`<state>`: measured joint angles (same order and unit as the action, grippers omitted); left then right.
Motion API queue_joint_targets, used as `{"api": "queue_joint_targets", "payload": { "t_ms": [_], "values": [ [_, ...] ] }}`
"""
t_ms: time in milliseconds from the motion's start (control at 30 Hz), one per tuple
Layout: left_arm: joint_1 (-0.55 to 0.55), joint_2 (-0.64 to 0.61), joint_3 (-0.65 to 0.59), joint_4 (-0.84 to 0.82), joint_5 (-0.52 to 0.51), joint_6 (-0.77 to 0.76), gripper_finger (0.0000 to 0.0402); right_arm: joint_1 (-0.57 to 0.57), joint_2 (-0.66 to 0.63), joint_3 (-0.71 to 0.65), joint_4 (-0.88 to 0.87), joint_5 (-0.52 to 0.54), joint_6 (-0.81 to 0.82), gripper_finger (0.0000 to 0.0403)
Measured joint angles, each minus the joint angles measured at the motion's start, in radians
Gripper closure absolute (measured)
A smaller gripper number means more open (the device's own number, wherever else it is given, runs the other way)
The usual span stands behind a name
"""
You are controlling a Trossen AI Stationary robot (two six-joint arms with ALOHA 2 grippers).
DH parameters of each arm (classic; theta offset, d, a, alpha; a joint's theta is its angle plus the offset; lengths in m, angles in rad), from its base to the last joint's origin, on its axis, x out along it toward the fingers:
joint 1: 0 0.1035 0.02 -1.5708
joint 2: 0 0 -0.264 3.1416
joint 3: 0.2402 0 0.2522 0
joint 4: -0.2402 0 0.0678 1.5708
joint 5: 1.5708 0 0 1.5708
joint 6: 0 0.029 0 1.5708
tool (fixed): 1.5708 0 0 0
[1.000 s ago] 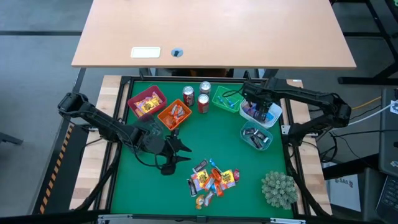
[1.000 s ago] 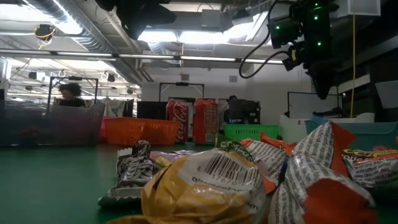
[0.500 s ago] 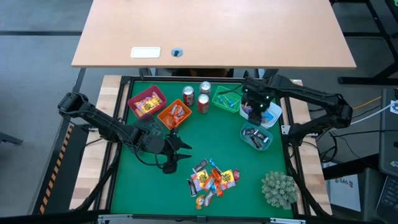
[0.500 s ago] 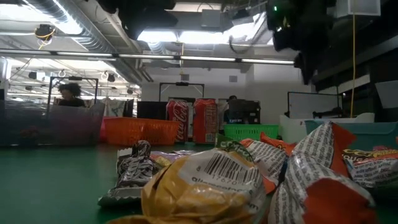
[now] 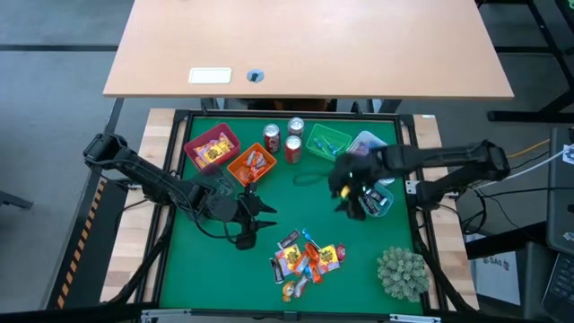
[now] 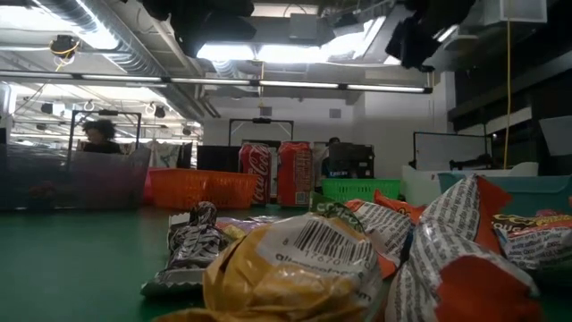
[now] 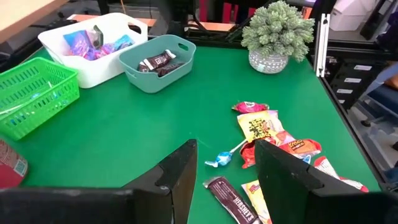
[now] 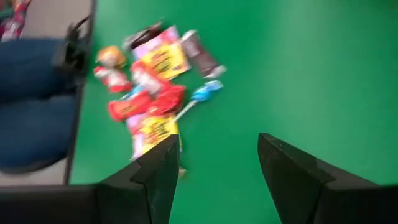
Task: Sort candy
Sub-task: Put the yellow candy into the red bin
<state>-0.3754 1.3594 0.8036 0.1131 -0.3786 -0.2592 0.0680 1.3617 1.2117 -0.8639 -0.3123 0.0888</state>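
The candy point(image 5: 307, 259) lies in a loose pile of yellow, orange, red and dark wrappers on the green mat, near its front edge. A blue lollipop point(image 7: 221, 159) lies at the pile's edge. My left gripper point(image 5: 267, 222) hovers open just left of the pile, its fingers pointing toward it with nothing between them. My right gripper point(image 5: 343, 202) hangs open above the mat, right of centre, between the pile and a teal bin point(image 5: 371, 199). Its wrist view looks down on the candy point(image 8: 149, 93) past empty fingers.
Along the far edge stand a pink bin point(image 5: 212, 148), an orange bin point(image 5: 251, 164), three red cans point(image 5: 292, 148), a green basket point(image 5: 325, 141) and a white bin point(image 5: 368, 146). A spiky plant ball point(image 5: 401, 272) sits at the near right corner. A person's legs point(image 8: 31, 93) show beyond the table's near edge.
My right gripper has swung from above the white bin at the far right toward the table's middle and near edge, closer to the candy pile, turning and tipping as it went. The candy has not moved.
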Motion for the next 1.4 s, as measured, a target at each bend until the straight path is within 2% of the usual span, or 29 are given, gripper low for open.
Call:
{"api": "queue_joint_targets", "payload": {
  "t_ms": [100,333,633,833,1133,1233,1400],
  "values": [
    [0.000,0.000,0.000,0.000,0.000,0.007,0.0250,0.095,0.012,-0.018,0.047,0.028,0.040,0.0187],
    [0.000,0.000,0.000,0.000,0.000,0.007,0.0250,0.294,0.059,-0.089,0.166,0.180,0.135,0.0187],
    [0.000,0.000,0.000,-0.002,0.001,0.006,0.0250,0.465,0.218,-0.115,0.357,0.277,0.154,0.0187],
    [0.000,0.000,0.000,-0.001,0.002,0.005,0.0250,0.516,0.335,-0.116,0.361,0.339,0.154,0.0187],
    [0.000,0.000,0.000,0.000,0.002,0.004,0.0250,0.514,0.468,-0.114,0.356,0.339,0.166,0.0190],
    [0.000,0.000,0.000,0.000,0.002,0.004,0.0250,0.514,0.482,-0.111,0.354,0.343,0.166,0.0210],
    [0.000,0.000,0.000,0.001,0.002,0.004,0.0250,0.514,0.483,-0.112,0.351,0.343,0.167,0.0279]
  ]
}}
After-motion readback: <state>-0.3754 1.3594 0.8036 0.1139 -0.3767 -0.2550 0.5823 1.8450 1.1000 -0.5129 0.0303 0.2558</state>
